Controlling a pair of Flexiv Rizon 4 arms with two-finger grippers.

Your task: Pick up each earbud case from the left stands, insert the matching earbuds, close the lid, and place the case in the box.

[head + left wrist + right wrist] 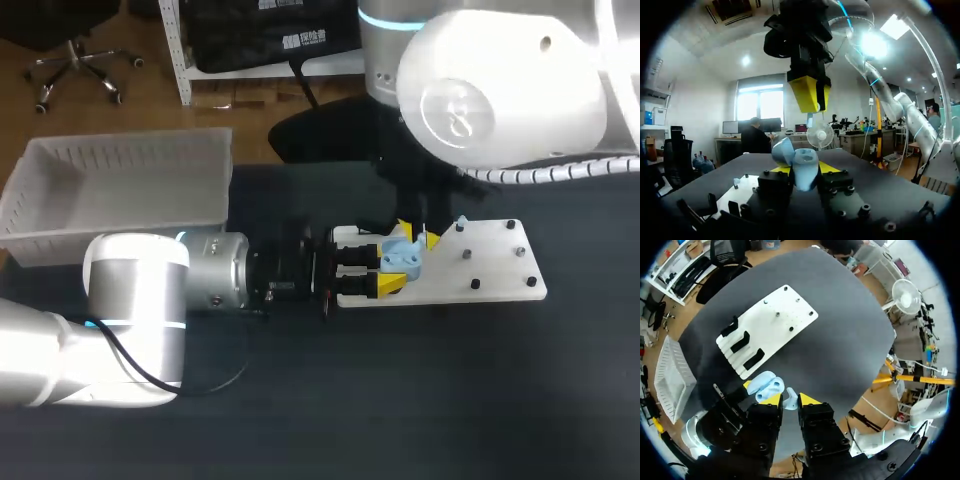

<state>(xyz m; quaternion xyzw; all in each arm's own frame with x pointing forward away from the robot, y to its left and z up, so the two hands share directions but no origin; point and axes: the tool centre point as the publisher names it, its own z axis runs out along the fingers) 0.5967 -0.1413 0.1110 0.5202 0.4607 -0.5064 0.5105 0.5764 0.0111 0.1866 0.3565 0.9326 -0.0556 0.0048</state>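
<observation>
Open blue earbud case gripped by left gripper; right gripper just above, pinching an earbud. Probably light, slippery; best held across its base.

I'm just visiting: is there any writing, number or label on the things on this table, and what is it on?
No text can be read on anything on the table.
The earbud case in the left gripper: plain light blue, no print.
The earbud in the right gripper: too small to tell.
The white plate: no marks.
The white box: plain.
</observation>
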